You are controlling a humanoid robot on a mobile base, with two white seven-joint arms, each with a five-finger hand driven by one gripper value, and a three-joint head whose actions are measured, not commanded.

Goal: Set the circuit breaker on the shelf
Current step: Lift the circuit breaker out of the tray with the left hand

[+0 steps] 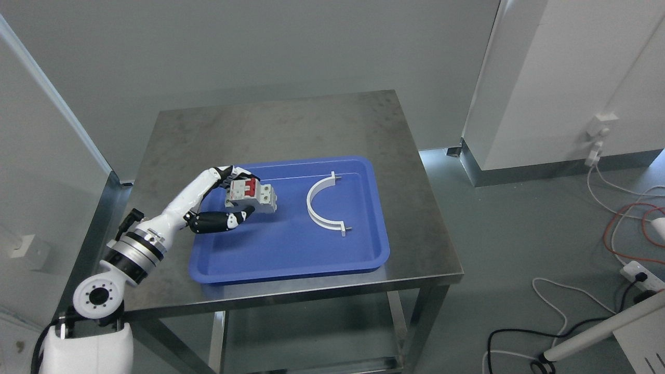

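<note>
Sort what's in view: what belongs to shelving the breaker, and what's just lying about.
Job: breaker, held in left hand.
Lying about: white clamp, blue tray, steel table, floor cables.

White curved bracket [323, 204], perhaps plastic, lies in blue tray [291, 259] on steel table [291, 124].

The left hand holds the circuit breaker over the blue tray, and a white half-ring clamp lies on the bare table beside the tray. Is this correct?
Not quite. In the head view the white half-ring clamp lies inside the blue tray, not on the table. The left hand does hold the circuit breaker over it.
</note>
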